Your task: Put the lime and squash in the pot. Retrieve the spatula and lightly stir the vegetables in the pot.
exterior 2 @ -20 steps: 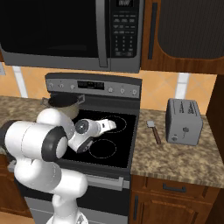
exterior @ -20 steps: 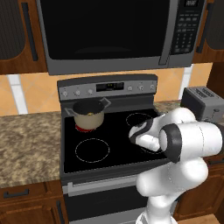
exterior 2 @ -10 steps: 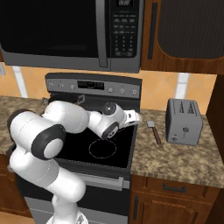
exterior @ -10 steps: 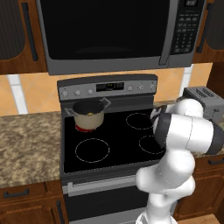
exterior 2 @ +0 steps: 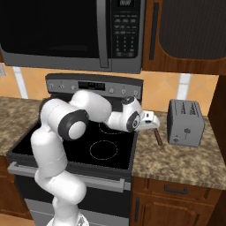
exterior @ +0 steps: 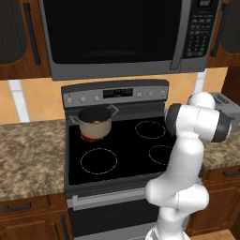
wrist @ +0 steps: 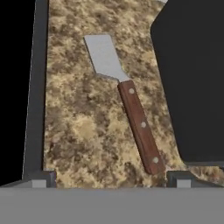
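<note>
Our claw (wrist: 109, 180) hangs released, jaws spread wide and holding nothing, above the strip of speckled table (wrist: 78, 131) between the stove edge (wrist: 37, 87) and the grey toaster (wrist: 192, 78). The spatula (wrist: 127, 103) lies flat on that strip directly beneath us. In the hand view its brown riveted handle (wrist: 141, 127) runs from near the right fingertip (wrist: 177, 180) away and slightly leftward, ending in the grey blade (wrist: 104, 56) at the far end. So the long axis points mostly away from the claw, tilted a little off the line straight ahead, and the handle end is the nearer part.

That is the relation we judge the next move to turn on. The two fingertips sit to either side of the handle's line, with the handle's butt close to the right tip, not centred between them. We would want to shift slightly toward that side, or turn the wrist a touch so the jaws straddle the handle squarely, before lowering.

From the right base view the claw (exterior 2: 150, 120) sits just beside the toaster, with the spatula (exterior 2: 158, 137) below it on the table. The pot (exterior: 95, 123) stands on the back left burner, well apart from us, with something yellow visible inside; we take that for the squash (exterior: 96, 122), and cannot make out the lime.
</note>
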Robot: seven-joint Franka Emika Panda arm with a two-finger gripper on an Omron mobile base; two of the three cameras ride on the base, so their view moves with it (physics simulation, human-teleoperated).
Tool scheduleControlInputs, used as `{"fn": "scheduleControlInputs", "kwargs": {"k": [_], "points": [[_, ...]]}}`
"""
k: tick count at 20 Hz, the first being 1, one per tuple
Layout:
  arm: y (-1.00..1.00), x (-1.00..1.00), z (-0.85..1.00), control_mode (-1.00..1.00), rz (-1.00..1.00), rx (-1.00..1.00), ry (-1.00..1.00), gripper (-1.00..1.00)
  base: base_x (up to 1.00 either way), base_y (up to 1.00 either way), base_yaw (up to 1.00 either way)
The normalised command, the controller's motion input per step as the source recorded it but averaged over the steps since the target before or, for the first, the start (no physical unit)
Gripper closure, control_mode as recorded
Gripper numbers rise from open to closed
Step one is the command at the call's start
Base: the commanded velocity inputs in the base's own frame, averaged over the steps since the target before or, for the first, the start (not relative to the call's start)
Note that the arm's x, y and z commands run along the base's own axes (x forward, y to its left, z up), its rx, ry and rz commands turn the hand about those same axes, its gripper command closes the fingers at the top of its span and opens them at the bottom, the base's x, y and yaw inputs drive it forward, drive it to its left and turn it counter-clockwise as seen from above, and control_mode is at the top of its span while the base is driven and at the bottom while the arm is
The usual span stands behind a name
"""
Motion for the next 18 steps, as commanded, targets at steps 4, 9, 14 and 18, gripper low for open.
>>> {"fn": "scheduleControlInputs", "kwargs": {"k": [4,9,14,18], "points": [[-0.61,0.0,-0.45,-1.0,-0.08,0.1,-0.01,-1.0,0.0,0.0,0.0],[-0.7,0.03,-0.07,-1.0,0.0,0.16,-0.05,-1.0,0.0,0.0,0.0],[-0.73,0.11,-0.02,-1.0,0.0,0.12,-0.06,-1.0,0.0,0.0,0.0],[-0.61,0.26,-0.22,-1.0,0.0,0.07,0.0,-1.0,0.0,0.0,0.0]]}}
